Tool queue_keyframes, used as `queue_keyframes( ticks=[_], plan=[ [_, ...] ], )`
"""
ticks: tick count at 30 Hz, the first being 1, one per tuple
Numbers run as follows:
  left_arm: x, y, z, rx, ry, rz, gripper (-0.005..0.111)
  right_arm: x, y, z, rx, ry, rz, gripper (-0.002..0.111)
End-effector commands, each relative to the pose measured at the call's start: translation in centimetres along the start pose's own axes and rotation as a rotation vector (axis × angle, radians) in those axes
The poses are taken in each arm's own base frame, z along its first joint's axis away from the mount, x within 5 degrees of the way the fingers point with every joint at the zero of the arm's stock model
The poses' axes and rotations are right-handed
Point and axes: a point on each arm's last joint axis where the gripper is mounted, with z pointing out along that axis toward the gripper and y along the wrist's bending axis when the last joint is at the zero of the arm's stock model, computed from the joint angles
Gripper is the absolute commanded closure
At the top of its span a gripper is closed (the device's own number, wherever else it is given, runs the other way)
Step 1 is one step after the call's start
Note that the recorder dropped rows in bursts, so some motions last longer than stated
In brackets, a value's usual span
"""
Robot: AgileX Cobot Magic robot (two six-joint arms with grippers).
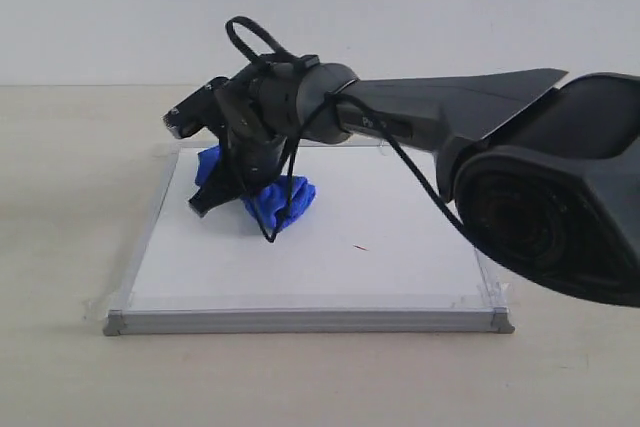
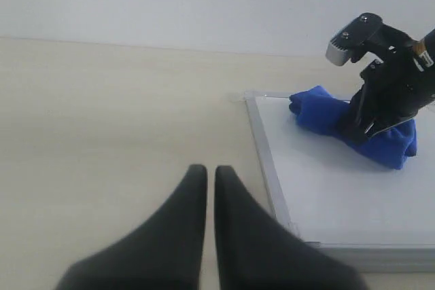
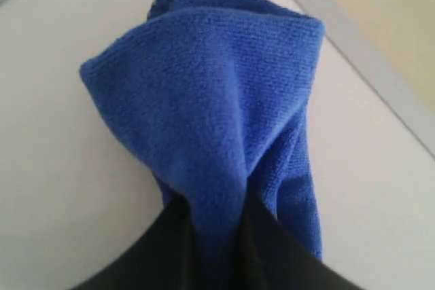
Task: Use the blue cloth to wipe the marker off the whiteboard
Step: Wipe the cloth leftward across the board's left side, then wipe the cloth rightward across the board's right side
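The whiteboard point(image 1: 380, 267) lies flat on the table, silver frame around it and tape at its corners. My right gripper point(image 1: 232, 197) reaches across to the board's far left part and is shut on the blue cloth point(image 1: 285, 202), which rests bunched on the white surface. In the right wrist view the blue cloth point(image 3: 204, 113) fans out from between the fingers. A tiny red dash of marker point(image 1: 360, 247) shows on the board to the right of the cloth; no wavy line is visible. My left gripper point(image 2: 211, 171) is shut and empty, over the table just off the whiteboard's point(image 2: 340, 195) edge.
The beige table point(image 1: 60, 197) surrounds the board, with a white wall behind. The right arm's big dark link point(image 1: 560, 187) fills the right of the exterior view. A black cable point(image 1: 285, 187) hangs from the wrist down beside the cloth.
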Motion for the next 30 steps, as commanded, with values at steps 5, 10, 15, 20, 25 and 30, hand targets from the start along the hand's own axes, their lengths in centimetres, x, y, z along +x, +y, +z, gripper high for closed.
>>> queue_keyframes(
  ticks=[5, 10, 15, 20, 25, 30],
  plan=[
    [-0.2, 0.0, -0.1, 0.003, -0.011, 0.001, 0.102, -0.4, 8.1, -0.6, -0.371, -0.081, -0.142, 0.108],
    [-0.2, 0.0, -0.1, 0.003, -0.011, 0.001, 0.102, -1.3, 4.1, -3.0, -0.089, -0.040, -0.132, 0.108],
    [-0.2, 0.0, -0.1, 0.003, -0.011, 0.001, 0.102, -1.9, 0.0, -10.4, -0.040, -0.045, -0.082, 0.108],
    [-0.2, 0.0, -0.1, 0.003, -0.011, 0.001, 0.102, 5.8, -6.6, -9.8, 0.010, 0.050, 0.075, 0.108],
    [-0.2, 0.0, -0.1, 0.003, -0.011, 0.001, 0.102, 10.5, -9.8, -9.5, 0.042, 0.124, 0.147, 0.108],
    [-0.2, 0.0, -0.1, 0.003, -0.011, 0.001, 0.102, 12.1, -10.0, -8.8, 0.090, 0.153, 0.071, 0.108]
  ],
)
